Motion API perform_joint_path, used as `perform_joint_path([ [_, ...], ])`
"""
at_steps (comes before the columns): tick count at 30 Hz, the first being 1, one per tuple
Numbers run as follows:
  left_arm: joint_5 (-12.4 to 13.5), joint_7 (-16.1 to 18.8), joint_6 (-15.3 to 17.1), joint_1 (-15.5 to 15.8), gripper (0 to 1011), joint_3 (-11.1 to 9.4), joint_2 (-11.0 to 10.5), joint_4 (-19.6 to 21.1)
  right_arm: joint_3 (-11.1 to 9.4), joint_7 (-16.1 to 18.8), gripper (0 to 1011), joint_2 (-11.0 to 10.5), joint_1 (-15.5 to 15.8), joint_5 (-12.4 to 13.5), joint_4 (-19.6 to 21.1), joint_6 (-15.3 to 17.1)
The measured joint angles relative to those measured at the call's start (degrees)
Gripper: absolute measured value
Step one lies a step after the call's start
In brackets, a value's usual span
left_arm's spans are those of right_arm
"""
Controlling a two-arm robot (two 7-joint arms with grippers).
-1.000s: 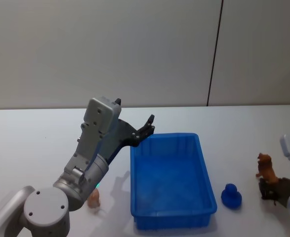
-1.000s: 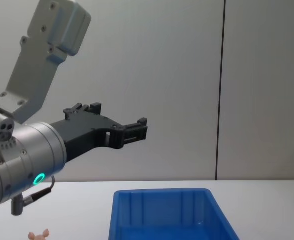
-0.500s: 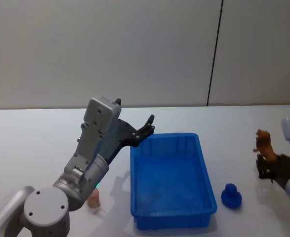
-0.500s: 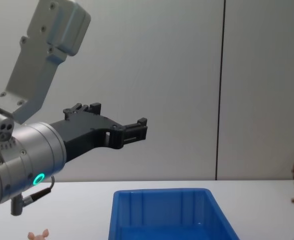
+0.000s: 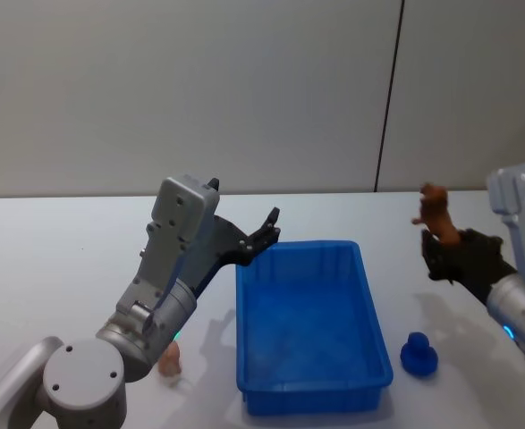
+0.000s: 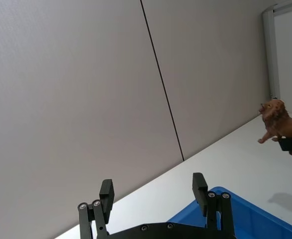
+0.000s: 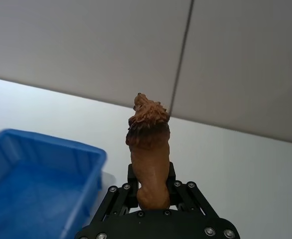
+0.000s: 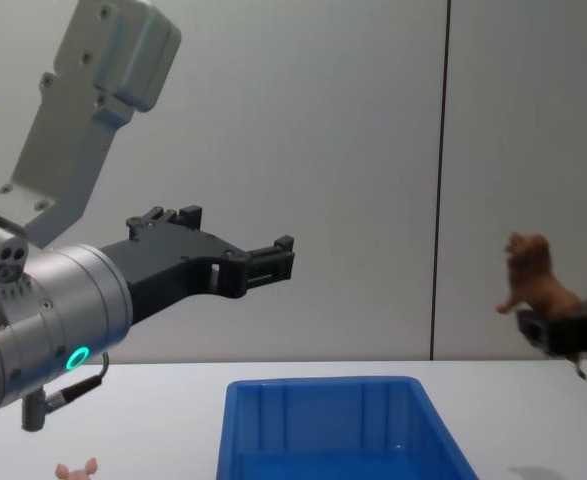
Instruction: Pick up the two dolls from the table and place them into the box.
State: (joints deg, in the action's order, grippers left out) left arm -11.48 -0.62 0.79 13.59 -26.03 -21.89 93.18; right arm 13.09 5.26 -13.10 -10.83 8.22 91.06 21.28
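though the brown doll point(image 5: 434, 212) looks light, rigid and slick, right gripper point(image 5: 441, 243) is clamped low on its body, aloft right of the box point(image 5: 300, 245). left gripper point(image 5: 269, 228) gapes empty over box's left rim; pink doll point(image 5: 170, 359) sits left of box.

Lighting is bright and even, seemingly from overhead. The white table point(image 5: 47, 259) carries only soft, pale shadows: one just left of the box point(image 5: 311, 344), another below the right gripper point(image 5: 438, 243) holding the brown doll point(image 5: 435, 210). The wall point(image 5: 244, 89) is flatly lit.
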Motion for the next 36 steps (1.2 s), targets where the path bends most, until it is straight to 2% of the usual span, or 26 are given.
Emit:
perform_joint_path([
  [6, 0.0, 0.0, 0.0, 0.0, 1001, 0.0, 0.0, 0.0, 0.8, 3.6, 282, 1.2, -1.5, 0.5, 0.5, -0.1],
  [11, 0.0, 0.0, 0.0, 0.0, 1001, 0.0, 0.0, 0.0, 1.5, 6.7, 282, 2.2, -2.8, 1.1, 0.6, 1.1],
  [21, 0.0, 0.0, 0.0, 0.0, 1001, 0.0, 0.0, 0.0, 3.4, 12.7, 282, 4.6, -6.0, 1.7, -0.8, 7.0],
  [26, 0.0, 0.0, 0.0, 0.0, 1001, 0.0, 0.0, 0.0, 4.2, 14.6, 298, 5.4, -7.0, 1.4, -1.5, 9.3],
  [31, 0.0, 0.0, 0.0, 0.0, 1001, 0.0, 0.0, 0.0, 4.7, 15.9, 479, 6.0, -7.8, 1.2, -2.0, 10.9],
  [34, 0.0, 0.0, 0.0, 0.0, 1001, 0.0, 0.0, 0.0, 5.0, 16.4, 543, 6.2, -8.1, 1.1, -2.2, 11.6],
  [36, 0.0, 0.0, 0.0, 0.0, 1001, 0.0, 0.0, 0.0, 5.1, 16.8, 632, 6.4, -8.3, 1.1, -2.3, 12.0],
])
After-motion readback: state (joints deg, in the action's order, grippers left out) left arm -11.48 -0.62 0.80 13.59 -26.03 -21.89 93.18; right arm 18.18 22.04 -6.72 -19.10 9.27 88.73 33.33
